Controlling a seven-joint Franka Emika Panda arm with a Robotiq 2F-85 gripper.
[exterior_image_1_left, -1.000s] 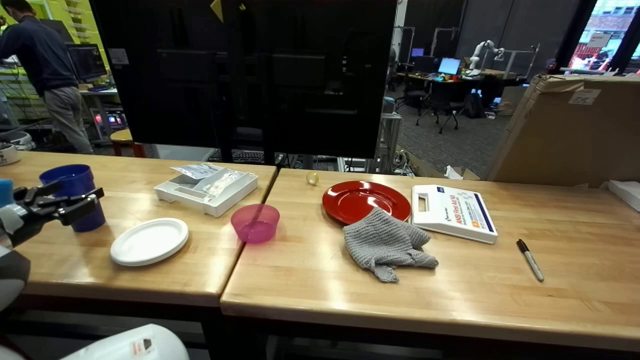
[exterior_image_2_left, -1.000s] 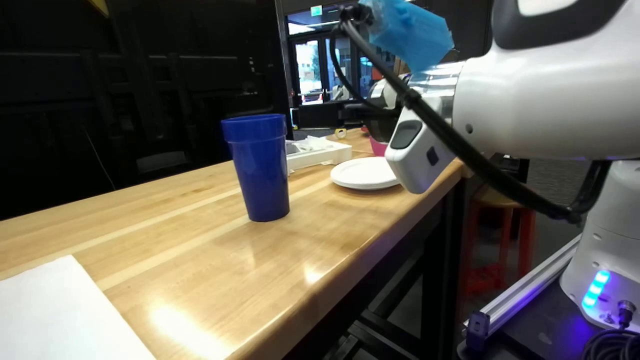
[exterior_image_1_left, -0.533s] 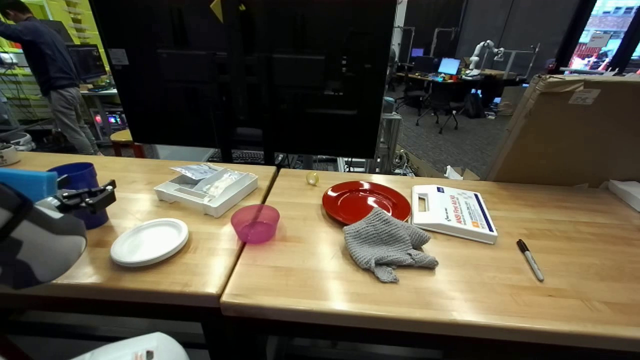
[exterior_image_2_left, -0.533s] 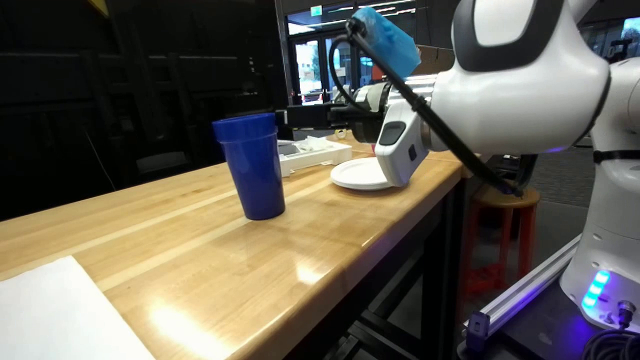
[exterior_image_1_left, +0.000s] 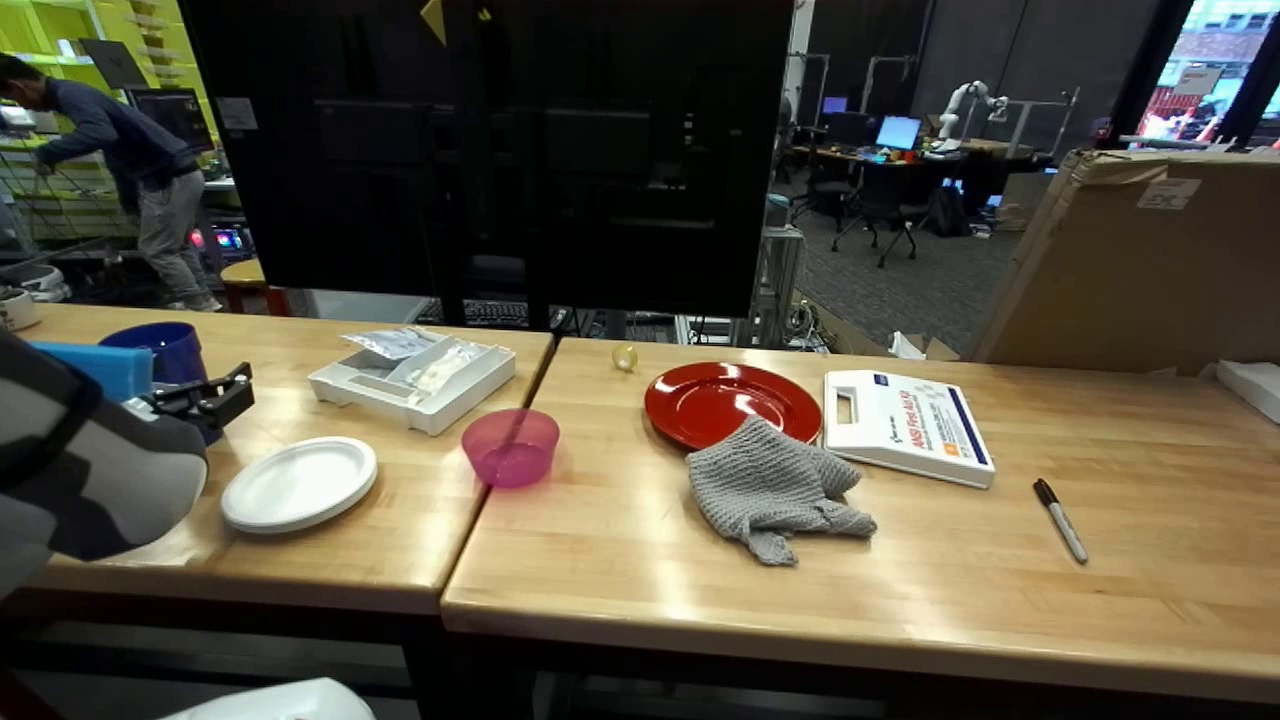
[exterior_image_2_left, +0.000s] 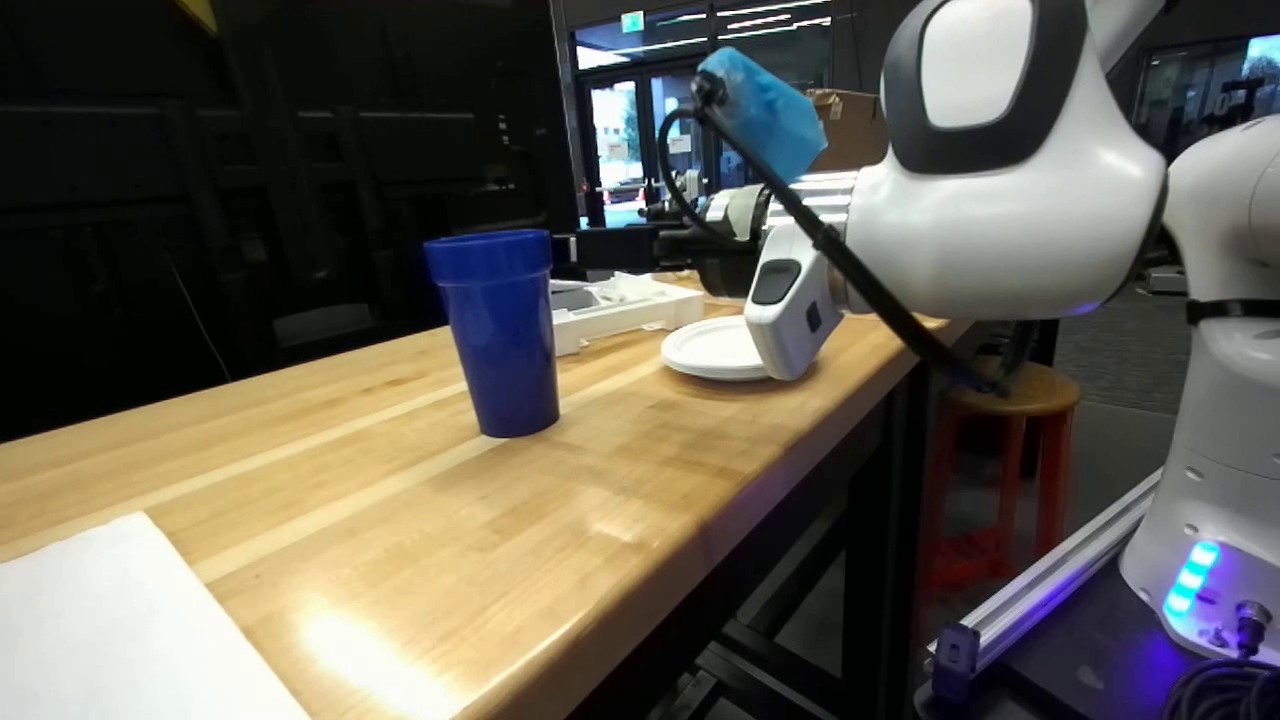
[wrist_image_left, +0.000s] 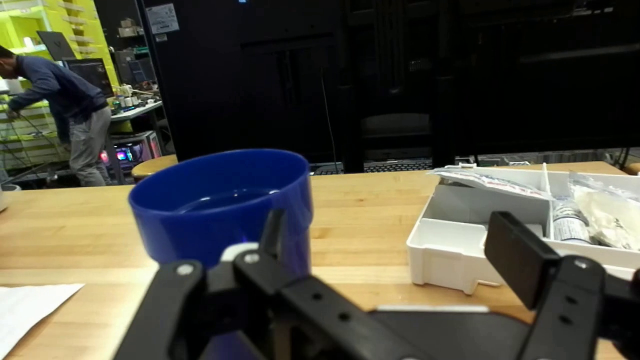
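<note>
Pincer (wrist_image_left: 395, 241) is gaping empty beside the upright blue cup (exterior_image_2_left: 500, 335) (the flat counter (exterior_image_2_left: 390, 520) is presumably steadying it).

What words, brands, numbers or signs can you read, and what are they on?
"ANSI First Aid Kit": red letters on the flat white plastic case.
Too small or blurred to read:
other print on the case;
white sticker on the large black panel;
paper label on the brown cardboard box;
flat printed packet;
small white bottle's label;
green rectangular sign;
white rectangular sign.
</note>
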